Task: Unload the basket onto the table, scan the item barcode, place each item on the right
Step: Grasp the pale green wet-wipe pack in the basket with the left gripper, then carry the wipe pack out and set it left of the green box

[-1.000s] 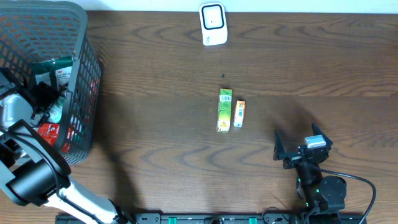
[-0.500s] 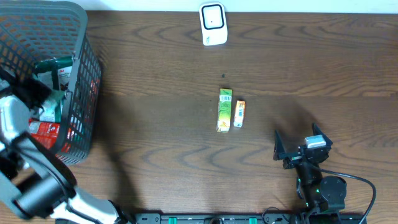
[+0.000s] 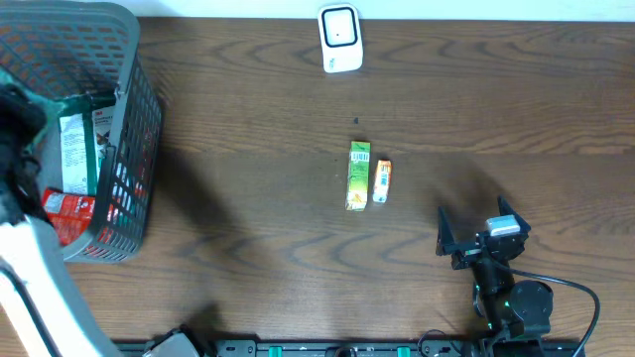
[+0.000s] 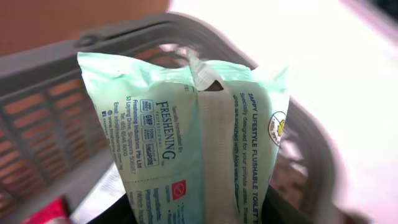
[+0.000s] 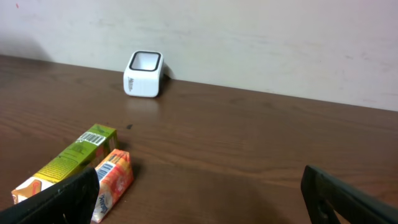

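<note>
Above the basket [image 3: 139, 109], the left fingers [image 4: 277, 211] now clench the wipes pack [image 4: 199, 137], freshly lifted from inside; next comes the scanner [image 3: 338, 38]. The right fingers [image 5: 62, 199] rest spread, empty.

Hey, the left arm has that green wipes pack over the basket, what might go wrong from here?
The left end effector grips the soft wipes pack by one end, so it may sag or slip. It hangs close to the basket wall and could snag the rim. No barcode shows in the wrist view, so it may need turning at the scanner.
</note>
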Controlling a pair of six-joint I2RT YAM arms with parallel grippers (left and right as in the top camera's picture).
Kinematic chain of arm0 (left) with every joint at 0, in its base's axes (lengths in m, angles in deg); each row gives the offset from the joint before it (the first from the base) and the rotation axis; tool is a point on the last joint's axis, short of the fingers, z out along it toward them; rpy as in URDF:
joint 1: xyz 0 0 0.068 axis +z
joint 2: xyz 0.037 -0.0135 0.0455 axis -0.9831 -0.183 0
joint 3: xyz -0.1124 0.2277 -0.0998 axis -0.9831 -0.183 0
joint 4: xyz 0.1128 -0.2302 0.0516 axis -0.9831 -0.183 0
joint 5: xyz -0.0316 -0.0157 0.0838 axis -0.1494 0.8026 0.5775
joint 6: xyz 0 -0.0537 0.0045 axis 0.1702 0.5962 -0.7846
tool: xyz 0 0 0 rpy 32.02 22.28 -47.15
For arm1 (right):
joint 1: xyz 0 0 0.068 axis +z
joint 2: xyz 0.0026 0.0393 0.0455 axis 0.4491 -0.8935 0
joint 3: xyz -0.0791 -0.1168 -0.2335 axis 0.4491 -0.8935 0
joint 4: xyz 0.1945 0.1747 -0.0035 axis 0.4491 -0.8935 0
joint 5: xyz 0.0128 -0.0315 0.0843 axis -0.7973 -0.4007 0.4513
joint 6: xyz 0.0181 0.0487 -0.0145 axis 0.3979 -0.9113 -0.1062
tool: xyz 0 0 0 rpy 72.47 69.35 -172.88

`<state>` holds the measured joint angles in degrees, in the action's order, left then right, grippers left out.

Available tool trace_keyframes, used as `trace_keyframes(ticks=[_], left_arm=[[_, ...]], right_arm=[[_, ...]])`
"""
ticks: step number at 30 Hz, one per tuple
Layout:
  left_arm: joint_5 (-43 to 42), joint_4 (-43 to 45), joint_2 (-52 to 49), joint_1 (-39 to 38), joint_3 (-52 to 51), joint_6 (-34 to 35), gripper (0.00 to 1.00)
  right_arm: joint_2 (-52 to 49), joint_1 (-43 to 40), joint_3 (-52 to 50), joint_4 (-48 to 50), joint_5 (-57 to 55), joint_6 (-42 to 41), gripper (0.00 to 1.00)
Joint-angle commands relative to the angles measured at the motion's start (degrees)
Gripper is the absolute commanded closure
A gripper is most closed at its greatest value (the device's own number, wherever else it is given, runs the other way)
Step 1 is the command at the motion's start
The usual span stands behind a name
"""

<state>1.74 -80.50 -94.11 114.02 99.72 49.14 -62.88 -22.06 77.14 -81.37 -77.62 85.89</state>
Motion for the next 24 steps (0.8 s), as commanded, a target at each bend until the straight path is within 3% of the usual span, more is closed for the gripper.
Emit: trace_keyframes(ticks=[1, 10, 15, 24], left_arm=[[-0.48, -3.06, 5.86, -5.81, 0.61, -0.11, 0.56], [2.6, -18.45, 6.86, -29.0, 0.5, 1.07, 0.56], [6.67, -23.69, -3.21, -43.74, -0.04, 2.82, 0.55], [6.36, -20.83, -22.84, -55.74, -0.09, 5.57, 0.55]], right_arm=[[0.31, -0.24, -0.07, -0.24, -0.31, -0.72, 0.01], [0.31, -0.24, -0.07, -0.24, -0.31, -0.72, 0.01], [0.31, -0.24, -0.07, -0.24, -0.31, -0.72, 0.01], [0.31, -0.24, -0.07, -0.24, -0.31, -0.72, 0.01]])
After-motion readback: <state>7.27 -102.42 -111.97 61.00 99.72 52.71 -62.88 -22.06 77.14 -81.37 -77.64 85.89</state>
